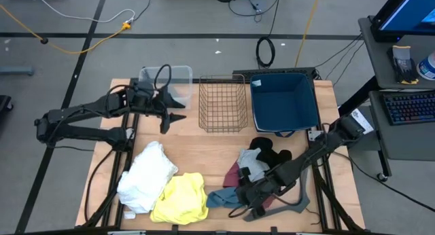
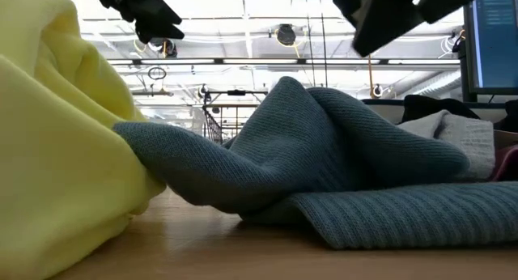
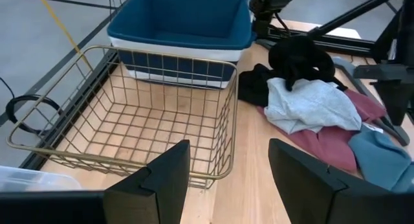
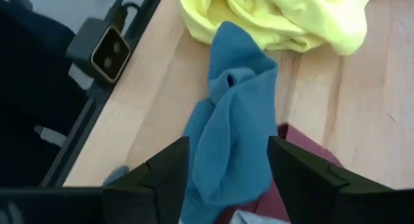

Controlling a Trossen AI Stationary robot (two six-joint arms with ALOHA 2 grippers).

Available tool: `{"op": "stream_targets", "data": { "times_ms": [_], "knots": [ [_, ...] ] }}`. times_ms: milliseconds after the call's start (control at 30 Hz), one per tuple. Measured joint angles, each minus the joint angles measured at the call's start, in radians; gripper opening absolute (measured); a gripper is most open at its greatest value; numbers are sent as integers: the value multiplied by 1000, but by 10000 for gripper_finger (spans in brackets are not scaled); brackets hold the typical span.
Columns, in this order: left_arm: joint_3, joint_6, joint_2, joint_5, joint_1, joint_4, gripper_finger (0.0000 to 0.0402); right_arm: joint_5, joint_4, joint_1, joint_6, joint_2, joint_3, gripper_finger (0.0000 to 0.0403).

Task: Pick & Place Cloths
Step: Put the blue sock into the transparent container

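**Spotter:** Where's the cloth from your gripper?

**Operator:** I've got the right gripper [image 1: 250,200] over the blue cloth [image 1: 222,197] at the near edge of the bench [image 1: 211,150]. In the right wrist view the blue cloth [image 4: 229,133] lies straight ahead between my fingers, its long axis running away from me toward the yellow cloth [image 4: 284,17]. The fingers are spread and nothing is held.

**Spotter:** Which arm is closer?

**Operator:** The right, easily. The left gripper [image 1: 171,116] hangs well apart, up beside the wire basket [image 1: 223,104], fingers parted and empty. I'd judge this pick belongs to the right arm.

**Spotter:** What's around it?

**Operator:** The blue cloth touches the yellow cloth [image 1: 181,197] on one side and the maroon cloth [image 1: 233,174] on the other, so a low pinch risks dragging a neighbour. The white cloth [image 1: 146,175] sits beyond the yellow. The blue bin [image 1: 284,99] stands beside the wire basket at the far edge. The bench top is bare wood; the blue knit is rumpled into a ridge, which should give the fingers something to close on.
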Motion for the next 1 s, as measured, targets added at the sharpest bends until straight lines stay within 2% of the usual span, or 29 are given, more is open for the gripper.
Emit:
{"op": "stream_targets", "data": {
  "times_ms": [267, 567, 700, 1000],
  "knots": [
    [0, 0, 0, -2, -27, 0, 214, -30, 68, -11, 24, 77, 0, 226],
    [0, 0, 1, -3, -38, 0, 214, -33, 161, -30, 26, 126, 0, 227],
    [0, 0, 1, -6, -38, 0, 214, -83, 209, -43, 29, 166, 0, 227],
    [0, 0, 1, -6, -38, -1, 214, -80, 218, -78, 29, 227, 0, 221]
  ]
}}
